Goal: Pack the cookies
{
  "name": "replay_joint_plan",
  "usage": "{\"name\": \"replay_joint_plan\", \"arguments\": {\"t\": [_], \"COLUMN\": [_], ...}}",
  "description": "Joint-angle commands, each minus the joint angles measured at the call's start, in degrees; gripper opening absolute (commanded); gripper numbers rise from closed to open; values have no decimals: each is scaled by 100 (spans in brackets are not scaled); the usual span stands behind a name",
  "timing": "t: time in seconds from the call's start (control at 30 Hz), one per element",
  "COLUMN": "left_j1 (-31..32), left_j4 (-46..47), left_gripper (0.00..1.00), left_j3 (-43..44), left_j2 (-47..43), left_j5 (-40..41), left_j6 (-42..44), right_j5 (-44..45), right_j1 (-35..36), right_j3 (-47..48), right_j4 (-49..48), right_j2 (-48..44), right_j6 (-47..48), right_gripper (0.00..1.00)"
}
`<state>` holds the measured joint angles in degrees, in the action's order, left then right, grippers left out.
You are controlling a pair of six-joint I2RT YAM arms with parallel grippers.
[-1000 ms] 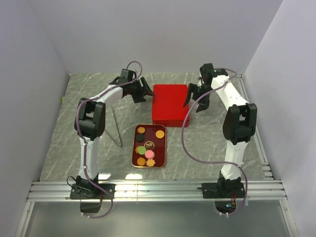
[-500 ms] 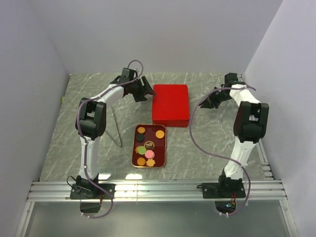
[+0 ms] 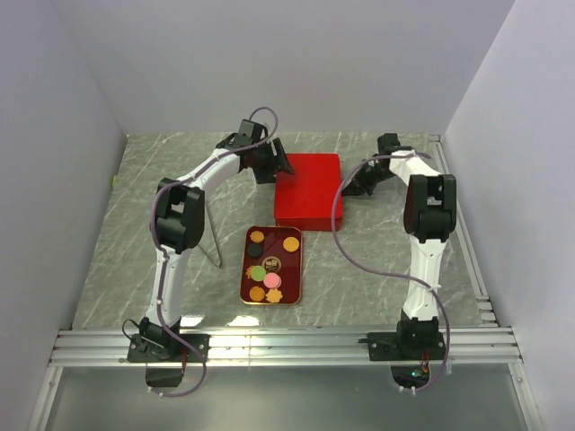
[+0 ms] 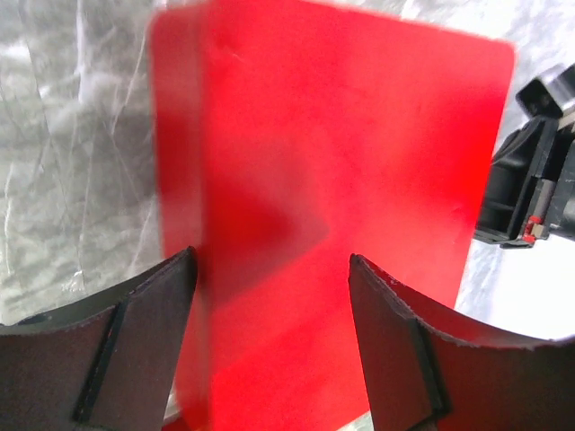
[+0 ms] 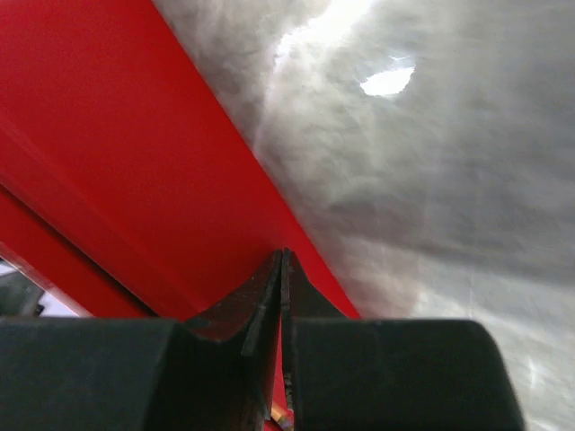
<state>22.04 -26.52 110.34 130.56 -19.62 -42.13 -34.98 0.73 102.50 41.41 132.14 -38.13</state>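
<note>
- The cookies (image 3: 271, 264) lie in a dark red tray (image 3: 274, 241) on the grey marbled table (image 3: 162, 206), just in front of the red box (image 3: 308, 190) on the side nearest the arm bases.
- They are small flat discs, some of them touching, in loose rows.
- The two at the end of the tray nearest the red box are orange and round.
- Behind those are a near-black one and a dark brown one with a pale mark on top.
- Farther from the red box come a green one and a pink one side by side, then two golden ones, the right one with a scalloped, flower-like edge.
- The left gripper (image 3: 277, 169) is at the red box's far left corner. In the left wrist view its jaws stand wide apart, with the red top (image 4: 341, 180) filling the space between them. Whether the fingers (image 4: 135, 341) touch it I cannot tell.
- The right gripper (image 3: 349, 189) is at the right side of the red box. In the right wrist view its fingers (image 5: 243, 305) are pressed together, only a thin slit between them, with the tips against the box's lower edge (image 5: 108, 162). Nothing shows between them.
</note>
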Motion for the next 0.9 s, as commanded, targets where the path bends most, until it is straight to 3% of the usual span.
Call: {"name": "replay_joint_plan", "arguments": {"t": [0.0,0.4,0.73,0.87], "left_j1": [37,344,432,432], "left_j4": [-371,-1118,-802,-644], "left_gripper": [73,74,76,84], "left_j3": [268,804,154,294], "left_j2": [83,-66,-488,-576], "left_j5": [248,573,626,477], "left_j6": [205,161,188,188], "right_j5": [-167,-369,-606,-650], "right_j1": [357,919,1096,1210], "right_j3": [393,868,1027,1053], "right_j4": [51,-36,-212,-238], "right_j2": [84,286,409,409], "right_j6": [-63,-221,-327,-292], "right_gripper": [9,9,9,8]}}
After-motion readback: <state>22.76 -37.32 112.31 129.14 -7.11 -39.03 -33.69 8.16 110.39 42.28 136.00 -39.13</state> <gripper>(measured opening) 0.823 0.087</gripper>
